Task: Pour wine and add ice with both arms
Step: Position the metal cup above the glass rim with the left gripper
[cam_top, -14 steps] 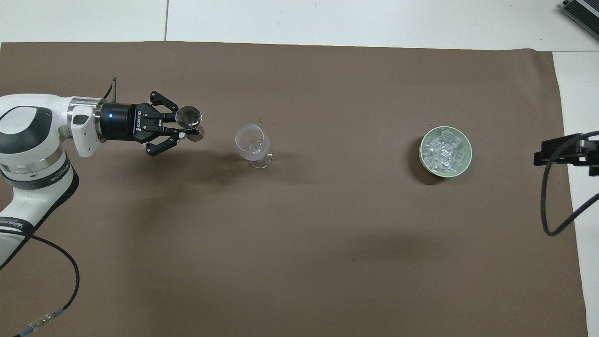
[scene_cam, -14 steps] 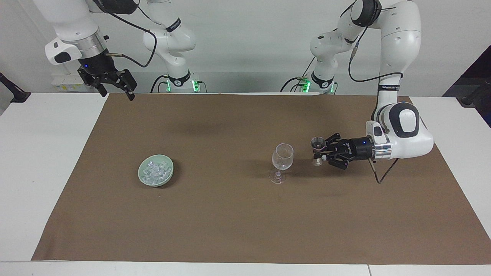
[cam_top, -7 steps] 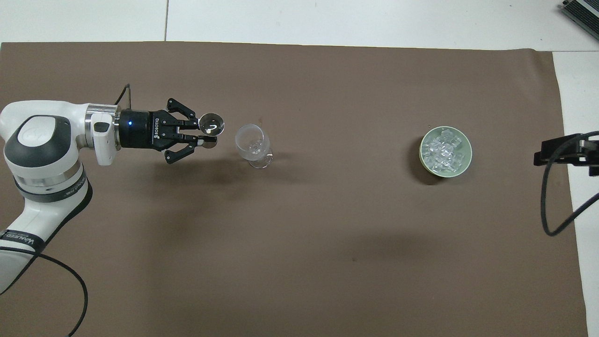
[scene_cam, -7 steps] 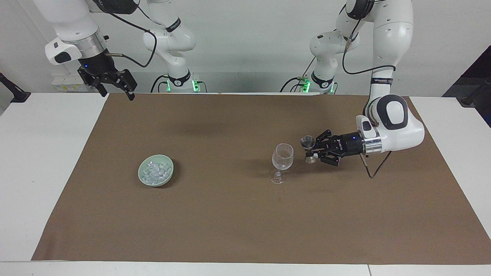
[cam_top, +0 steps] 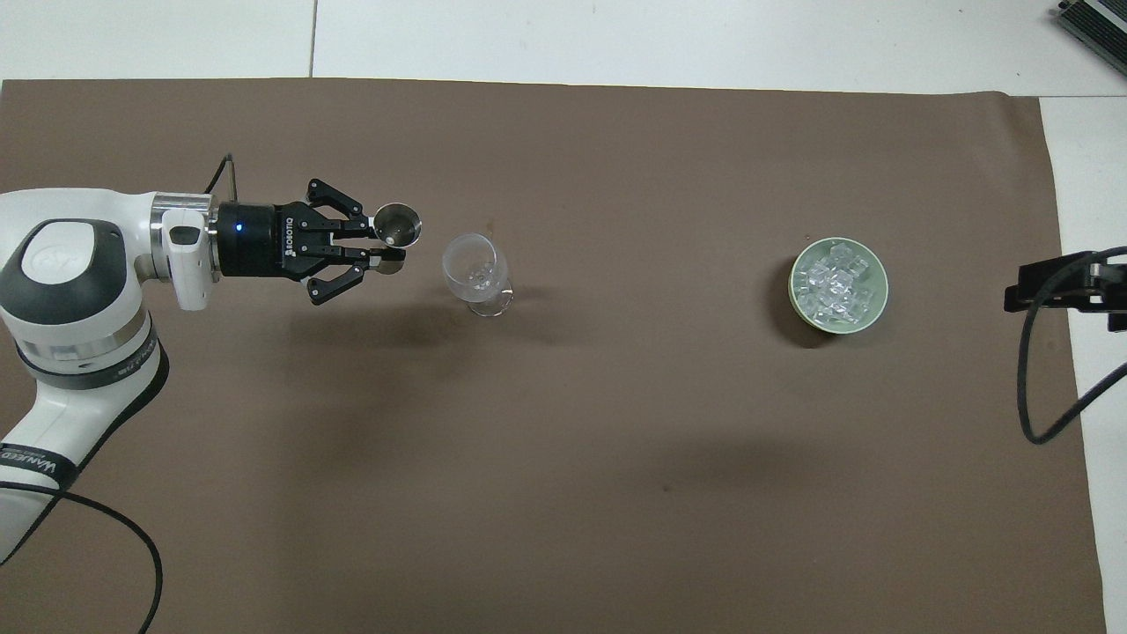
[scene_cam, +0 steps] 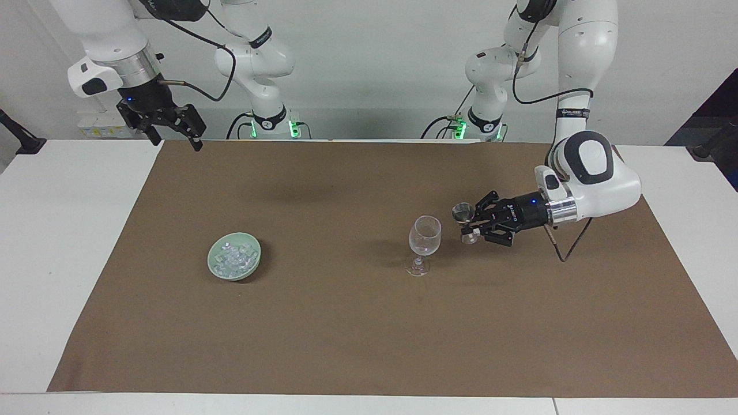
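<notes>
A clear stemmed wine glass (scene_cam: 425, 236) (cam_top: 471, 264) stands upright on the brown mat. Beside it, toward the left arm's end of the table, my left gripper (scene_cam: 470, 225) (cam_top: 379, 244) reaches in sideways, shut on the waist of a small metal jigger (scene_cam: 462, 213) (cam_top: 398, 224). The jigger is just short of the glass's rim and apart from it. No wine shows in these views. Ice (scene_cam: 233, 258) (cam_top: 835, 283) fills a pale green dish (scene_cam: 254, 270) (cam_top: 795, 295) toward the right arm's end. My right gripper (scene_cam: 176, 140) (cam_top: 1057, 286) waits open, raised over the mat's edge.
The brown mat (scene_cam: 346, 334) covers most of the white table (scene_cam: 69, 242). A black cable (cam_top: 1034, 387) loops down from the right arm over the mat's edge. A thin dark rod (scene_cam: 558, 251) hangs from the left wrist above the mat.
My left gripper has carried the jigger sideways toward the wine glass and lifted it slightly. The right arm, the glass and the dish have not moved.
</notes>
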Controlling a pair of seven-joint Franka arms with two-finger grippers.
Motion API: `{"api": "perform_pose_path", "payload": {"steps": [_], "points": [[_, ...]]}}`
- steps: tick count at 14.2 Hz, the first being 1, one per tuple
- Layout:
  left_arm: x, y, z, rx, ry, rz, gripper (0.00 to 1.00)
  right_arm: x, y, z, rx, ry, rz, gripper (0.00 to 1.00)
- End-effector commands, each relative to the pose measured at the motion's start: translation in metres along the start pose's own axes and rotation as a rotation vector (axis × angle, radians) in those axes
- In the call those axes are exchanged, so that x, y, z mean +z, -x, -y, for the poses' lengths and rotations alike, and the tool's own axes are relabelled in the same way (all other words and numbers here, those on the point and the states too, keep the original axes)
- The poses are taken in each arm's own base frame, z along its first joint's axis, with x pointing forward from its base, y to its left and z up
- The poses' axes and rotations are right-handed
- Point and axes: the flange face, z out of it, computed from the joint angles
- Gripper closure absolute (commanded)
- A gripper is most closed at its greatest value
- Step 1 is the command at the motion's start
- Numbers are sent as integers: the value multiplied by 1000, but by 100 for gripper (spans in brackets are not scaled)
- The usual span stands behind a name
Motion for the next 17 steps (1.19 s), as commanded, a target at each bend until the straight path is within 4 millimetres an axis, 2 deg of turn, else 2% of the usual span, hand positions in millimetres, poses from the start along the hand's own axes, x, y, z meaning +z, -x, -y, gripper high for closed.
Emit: {"api": "perform_pose_path", "payload": {"steps": [1, 3, 9, 13, 17], "points": [[5, -7, -9, -12, -18, 22, 99, -1, 7, -2, -11, -18, 5, 0], [11, -8, -9, 0, -13, 48, 100, 0, 6, -2, -11, -18, 7, 0], [5, -20, -7, 9, -17, 141, 100, -1, 7, -2, -11, -18, 5, 0], [9, -25, -11, 7, 10, 200, 100, -1, 7, -2, -11, -18, 5, 0], [12, -39, -11, 1, 16, 253, 100, -1, 7, -2, -9, -18, 5, 0]]}}
